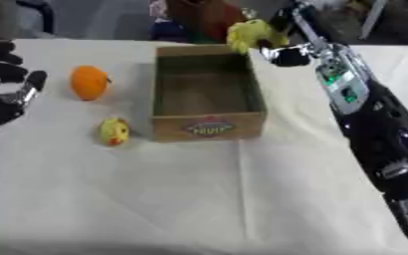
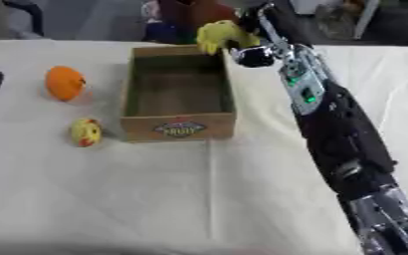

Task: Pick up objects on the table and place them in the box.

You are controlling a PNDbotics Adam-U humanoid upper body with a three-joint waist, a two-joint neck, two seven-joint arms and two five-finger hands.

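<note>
1. Left eye view: one box (image 1: 207, 94), wooden and open on top, stands on the table (image 1: 155, 199); nothing shows inside it, and a label sits on its near wall.
2. Three loose things in all: one orange (image 1: 89, 82) left of the box, one small yellow toy (image 1: 113, 131) nearer, by the box's near left corner, and one yellow plush (image 1: 253, 35) up at the box's far right corner.
3. The right hand (image 1: 275, 41) reaches in from the right on a long black arm and grasps the plush, which hangs above the box's rim.
4. The left hand (image 1: 5, 94) waits at the left edge, fingers loosely spread, holding nothing.
5. A white cloth with creases covers the table; past its far edge are dark, blurred shapes I cannot make out.
6. Right eye view: the same count of box, orange, toy and plush. Only a sliver of the left hand shows at the left edge. The right arm's green lights show plainly.
</note>
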